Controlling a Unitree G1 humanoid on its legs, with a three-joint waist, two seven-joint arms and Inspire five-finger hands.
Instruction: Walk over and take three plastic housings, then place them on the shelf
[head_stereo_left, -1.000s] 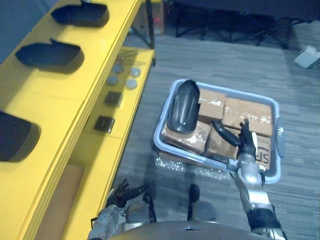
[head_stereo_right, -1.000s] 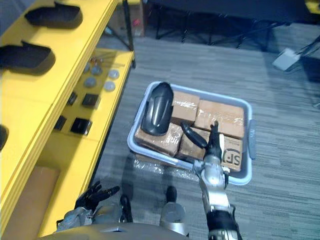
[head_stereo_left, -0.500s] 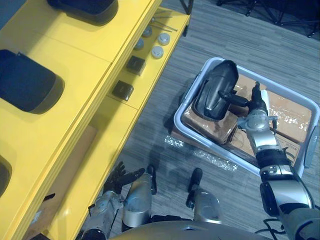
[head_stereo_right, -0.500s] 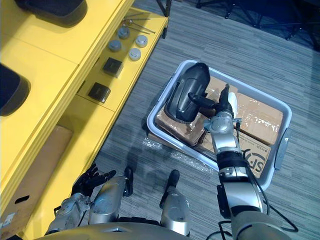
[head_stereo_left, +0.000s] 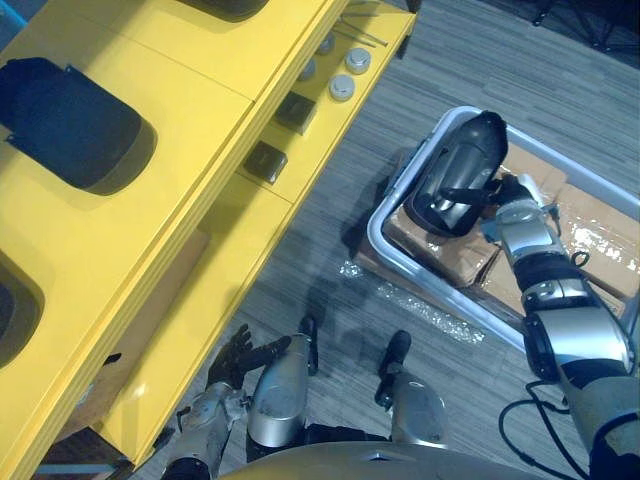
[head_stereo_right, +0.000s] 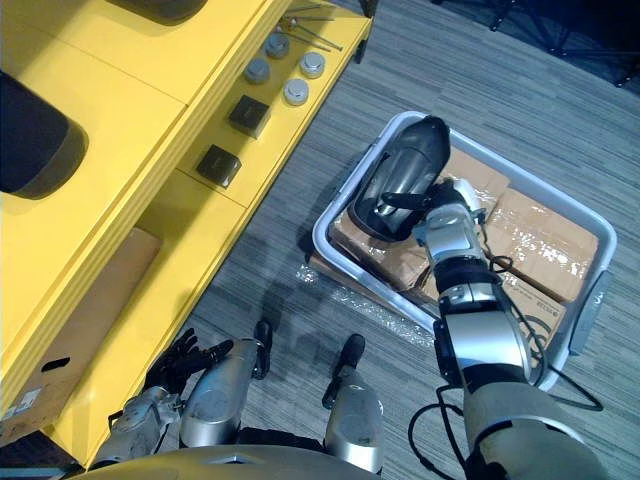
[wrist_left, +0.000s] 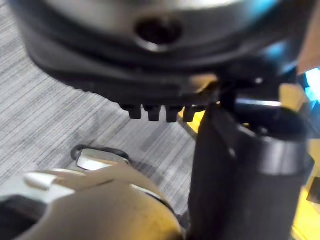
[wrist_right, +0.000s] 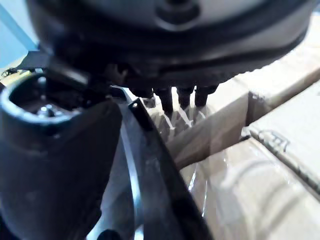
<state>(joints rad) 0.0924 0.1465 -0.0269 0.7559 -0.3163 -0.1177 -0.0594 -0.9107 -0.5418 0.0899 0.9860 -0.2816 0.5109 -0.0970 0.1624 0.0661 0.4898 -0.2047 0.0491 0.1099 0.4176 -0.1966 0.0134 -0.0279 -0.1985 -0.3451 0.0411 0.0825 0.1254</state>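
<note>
Left eye view: yellow shelf (head_stereo_left: 200, 150) filling the left, open floor strip (head_stereo_left: 330, 250) between its edge and the grey bin (head_stereo_left: 372, 232) at right. In the bin's upper-left corner, on cardboard boxes (head_stereo_right: 540, 235), plastic housing (head_stereo_left: 455, 170), rim between right hand's still-open thumb and fingers (wrist_right: 175, 97). Left hand (head_stereo_left: 235, 360) lower left, loosely spread, empty.

Grey bin (head_stereo_right: 590, 308) at right centre, brown taped cartons (head_stereo_right: 545, 235) inside, silver discs (head_stereo_right: 295, 92) and black blocks (head_stereo_right: 217, 165) upper left, striped grey floor (head_stereo_right: 300, 200).
</note>
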